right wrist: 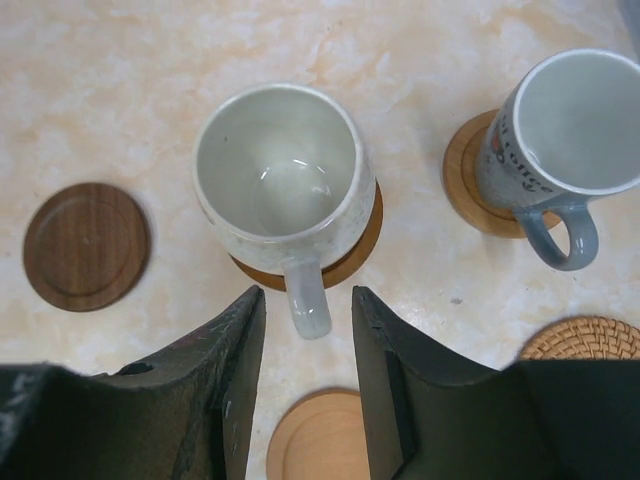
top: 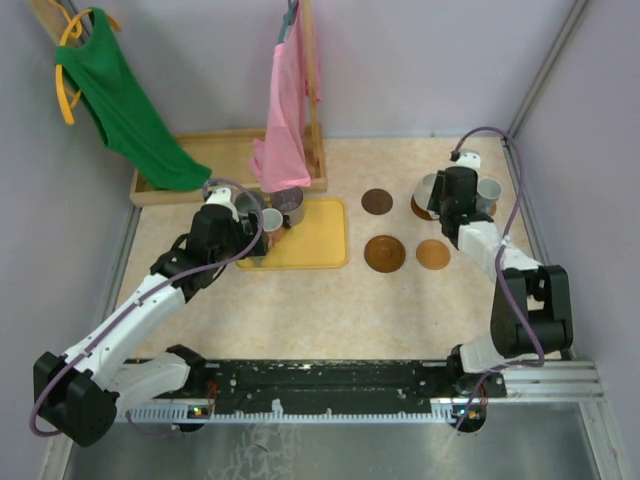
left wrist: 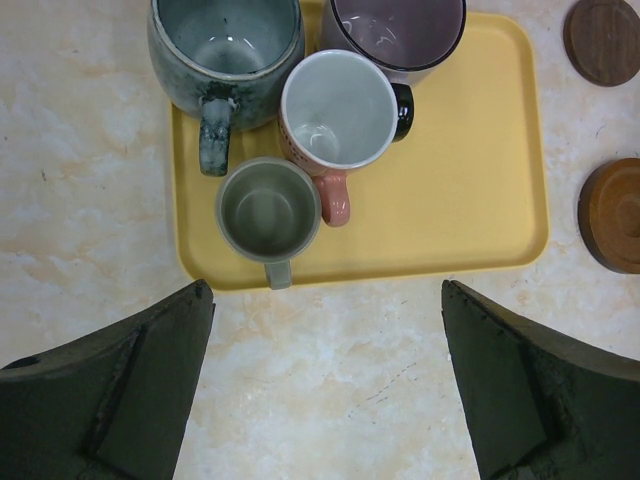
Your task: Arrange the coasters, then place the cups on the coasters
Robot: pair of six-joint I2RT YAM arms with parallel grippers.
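Four cups (left wrist: 340, 110) wait on the yellow tray (left wrist: 470, 230); two are placed.
Nearest, the left end effector (left wrist: 327, 290) hangs wide, short of the sage cup (left wrist: 268, 212). The right end effector (right wrist: 306, 298) stands partly apart astride the handle of the cream mug (right wrist: 275, 170), not pinching; lifting straight up should avoid dragging it off its brown coaster (right wrist: 368, 236). Beyond, the blue-grey mug (right wrist: 580, 120) rests on a tan coaster (right wrist: 462, 185).

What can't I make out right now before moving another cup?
Top view: right gripper covers most of the cream cup; left arm overlaps the tray cups.
Left wrist view: mauve cup cut off by the top edge.
Right wrist view: woven coaster partly behind a finger; lettering on the blue cup too tilted to read.
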